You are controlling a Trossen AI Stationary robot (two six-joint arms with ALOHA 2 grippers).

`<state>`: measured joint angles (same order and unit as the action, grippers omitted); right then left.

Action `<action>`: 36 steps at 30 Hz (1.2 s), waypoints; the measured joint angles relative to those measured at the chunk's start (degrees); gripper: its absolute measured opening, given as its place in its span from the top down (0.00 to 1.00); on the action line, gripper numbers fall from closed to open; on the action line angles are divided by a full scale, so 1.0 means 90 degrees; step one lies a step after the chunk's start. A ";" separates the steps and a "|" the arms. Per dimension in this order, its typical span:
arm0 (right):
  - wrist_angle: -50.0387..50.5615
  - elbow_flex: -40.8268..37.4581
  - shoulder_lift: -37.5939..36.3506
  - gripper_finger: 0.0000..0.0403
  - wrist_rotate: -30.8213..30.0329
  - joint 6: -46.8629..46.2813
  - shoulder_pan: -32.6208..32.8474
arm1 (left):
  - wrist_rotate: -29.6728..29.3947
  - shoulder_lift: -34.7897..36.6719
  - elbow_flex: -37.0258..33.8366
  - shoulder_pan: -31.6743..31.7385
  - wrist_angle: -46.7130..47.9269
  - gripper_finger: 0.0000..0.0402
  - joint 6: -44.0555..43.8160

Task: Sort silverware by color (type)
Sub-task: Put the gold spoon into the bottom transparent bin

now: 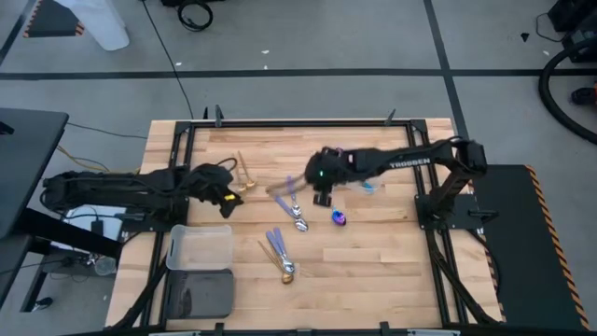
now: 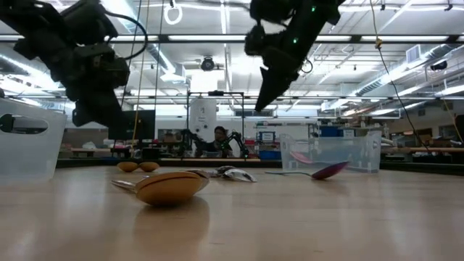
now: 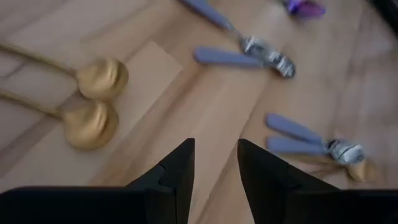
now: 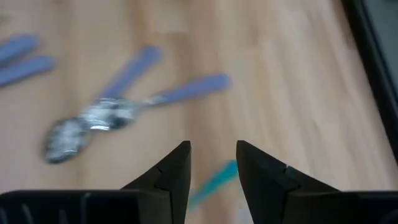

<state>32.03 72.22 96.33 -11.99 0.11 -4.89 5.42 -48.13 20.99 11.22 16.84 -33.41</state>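
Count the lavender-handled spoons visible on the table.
4: one pair lies mid-table beside the right gripper, another pair nearer the front edge. More may be hidden under the arms.

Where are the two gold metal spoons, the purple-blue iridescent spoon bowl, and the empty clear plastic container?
Gold metal spoons point(image 3: 102, 78): left wrist view, on the upper spoon's bowl.
Purple-blue iridescent spoon point(image 1: 339, 218): high view, on its bowl.
Clear plastic container point(image 1: 199, 247): high view, on its bare floor.

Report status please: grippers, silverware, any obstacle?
Left gripper open, empty, by two gold spoons. Right gripper open, empty, above a teal handle, lavender-handled spoons nearby. Nothing in the way.
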 joint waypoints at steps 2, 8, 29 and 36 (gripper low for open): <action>-0.0322 -0.0051 0.0000 0.66 0.0023 0.0178 0.0287 | -0.0084 -0.0225 0.0162 -0.0021 0.0136 0.68 -0.0005; -0.1057 -0.0223 -0.0002 0.66 0.0024 0.0129 0.0943 | -0.0700 -0.0893 0.0863 -0.0021 0.0651 0.68 -0.0263; -0.2999 -0.1450 0.0005 0.66 -0.0411 0.0163 0.1376 | -0.2458 -0.3827 0.2356 -0.0812 0.1979 0.68 0.1545; -0.3016 -0.1449 0.0005 0.66 -0.0378 0.0171 0.1353 | -0.2974 -0.4360 0.2341 -0.0944 0.2125 0.68 0.1705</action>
<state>4.88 59.18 96.38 -15.40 1.65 7.29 -21.35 -87.37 42.06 2.72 35.96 -18.06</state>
